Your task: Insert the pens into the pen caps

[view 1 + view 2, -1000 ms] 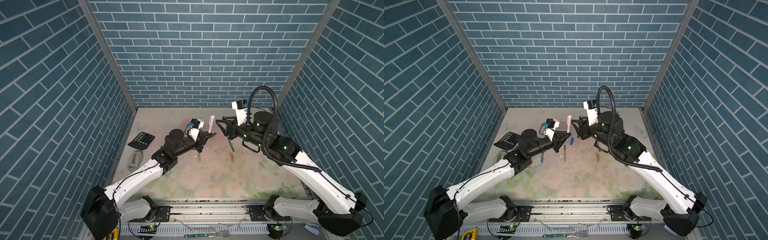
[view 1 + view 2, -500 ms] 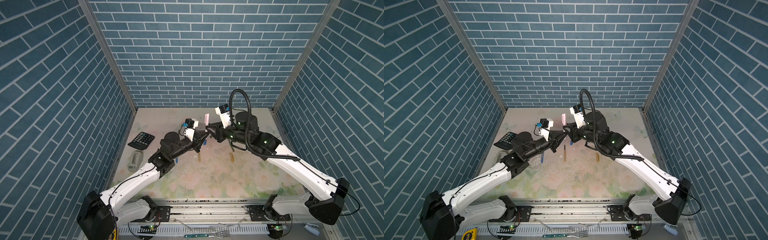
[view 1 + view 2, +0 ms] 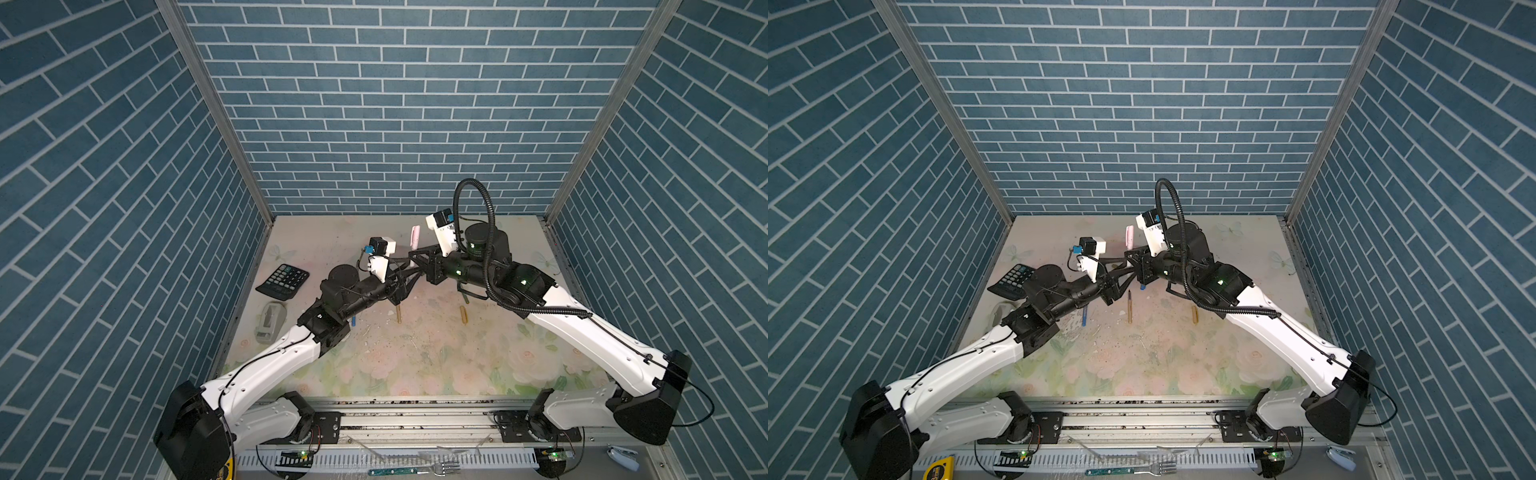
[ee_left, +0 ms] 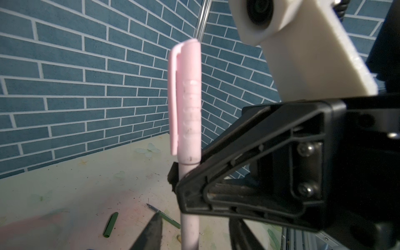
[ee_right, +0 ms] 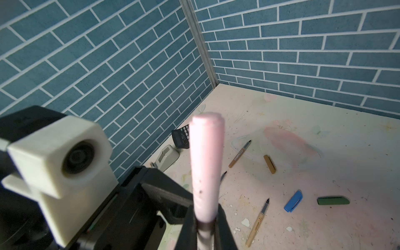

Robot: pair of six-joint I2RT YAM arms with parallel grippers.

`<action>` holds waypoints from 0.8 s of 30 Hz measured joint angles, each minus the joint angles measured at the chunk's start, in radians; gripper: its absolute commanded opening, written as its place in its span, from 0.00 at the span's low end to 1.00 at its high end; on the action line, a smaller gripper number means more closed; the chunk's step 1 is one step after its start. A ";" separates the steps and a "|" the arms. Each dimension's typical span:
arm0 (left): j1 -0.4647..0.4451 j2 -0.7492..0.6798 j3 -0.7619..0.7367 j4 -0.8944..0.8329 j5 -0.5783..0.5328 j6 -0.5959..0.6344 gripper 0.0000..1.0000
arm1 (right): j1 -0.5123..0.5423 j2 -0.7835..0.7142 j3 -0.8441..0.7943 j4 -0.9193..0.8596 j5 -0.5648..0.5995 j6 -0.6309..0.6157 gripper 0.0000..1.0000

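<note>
Pink plastic, light, stiff, probably slick: pale pink pen (image 4: 190,225), cap (image 4: 188,101) on, upright above the far middle of the table (image 3: 415,353), pinched just below the cap by the right hand (image 5: 205,225), left hand (image 3: 413,268) spread open beside it; best gripped on the bare barrel.

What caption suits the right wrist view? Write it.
Right fingers clamp the capped pink pen; loose pens and caps lie beyond.

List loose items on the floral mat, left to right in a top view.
Black calculator → slim blue pen → gold pen with dark tip → short blue pen cap → stubby gold pen cap. Grey stapler-like device omitted: it lies just in front of the calculator.
</note>
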 measured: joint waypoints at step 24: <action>0.000 -0.114 -0.064 -0.026 -0.301 -0.025 0.97 | -0.506 0.486 0.191 -0.486 0.311 -0.163 0.07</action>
